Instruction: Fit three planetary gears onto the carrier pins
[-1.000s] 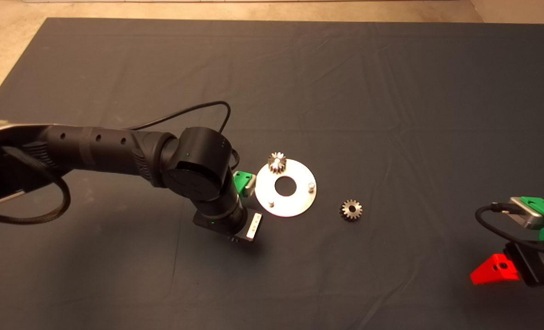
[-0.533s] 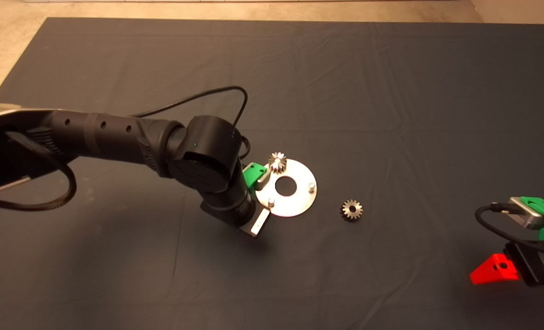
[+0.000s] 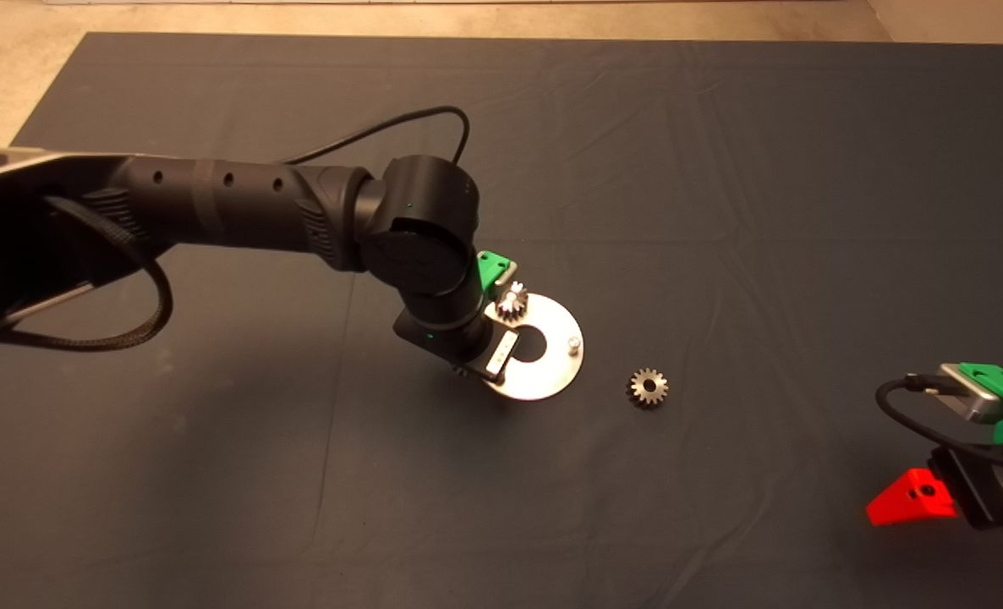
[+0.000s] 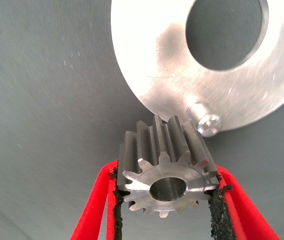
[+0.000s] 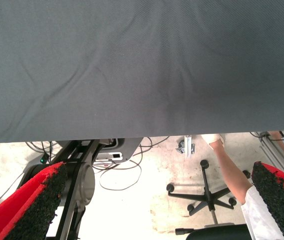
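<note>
The shiny carrier disc (image 3: 552, 372) lies mid-mat. One planetary gear (image 3: 512, 302) sits on its far pin. A bare pin (image 3: 573, 342) stands at its right. The third pin is hidden under my left wrist in the head view. In the left wrist view my left gripper (image 4: 165, 194) is shut on a second gear (image 4: 164, 167), held flat between the pads. The gear hangs over the disc's (image 4: 151, 65) rim, just short of a bare pin (image 4: 205, 124). A third gear (image 3: 649, 387) lies loose on the mat right of the disc. My right gripper (image 3: 916, 499) is parked at the lower right, open.
The dark mat (image 3: 721, 169) spreads wide around the disc. The left arm (image 3: 239, 207) reaches in from the left. Past the mat's edge the right wrist view shows a person's leg (image 5: 227, 167), a chair base (image 5: 207, 196) and cables on the floor.
My left arm has swung right and further up the mat, so its wrist now covers the disc's left part and near-left pin. The gears on the mat and the right arm have not moved.
</note>
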`<state>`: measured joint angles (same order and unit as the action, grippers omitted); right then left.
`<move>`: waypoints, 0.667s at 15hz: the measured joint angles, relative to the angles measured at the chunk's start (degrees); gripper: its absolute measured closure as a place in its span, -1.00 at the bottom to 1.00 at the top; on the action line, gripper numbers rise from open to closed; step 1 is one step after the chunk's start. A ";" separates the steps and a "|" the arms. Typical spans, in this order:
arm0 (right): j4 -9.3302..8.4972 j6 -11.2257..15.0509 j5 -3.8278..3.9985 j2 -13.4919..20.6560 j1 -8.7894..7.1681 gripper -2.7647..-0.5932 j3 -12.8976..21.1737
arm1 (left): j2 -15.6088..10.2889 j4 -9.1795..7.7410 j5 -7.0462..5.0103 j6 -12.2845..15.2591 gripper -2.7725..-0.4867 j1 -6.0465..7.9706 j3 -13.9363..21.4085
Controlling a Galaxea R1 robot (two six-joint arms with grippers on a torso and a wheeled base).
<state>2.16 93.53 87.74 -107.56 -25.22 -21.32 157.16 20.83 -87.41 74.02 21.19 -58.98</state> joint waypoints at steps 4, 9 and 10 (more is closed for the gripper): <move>-0.01 0.00 0.00 0.26 -0.02 -0.99 0.00 | 0.45 -0.02 -0.10 8.55 0.67 0.01 -2.88; -0.01 0.00 0.02 0.43 0.00 -0.99 0.00 | 0.78 -2.35 -0.05 11.27 0.67 0.31 -2.97; -0.01 0.00 0.02 0.43 0.00 -0.99 0.00 | 0.78 -2.73 -0.02 11.31 0.67 0.31 -2.97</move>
<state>2.15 93.53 87.76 -107.13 -25.22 -21.32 157.94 18.10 -87.43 85.33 21.49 -61.95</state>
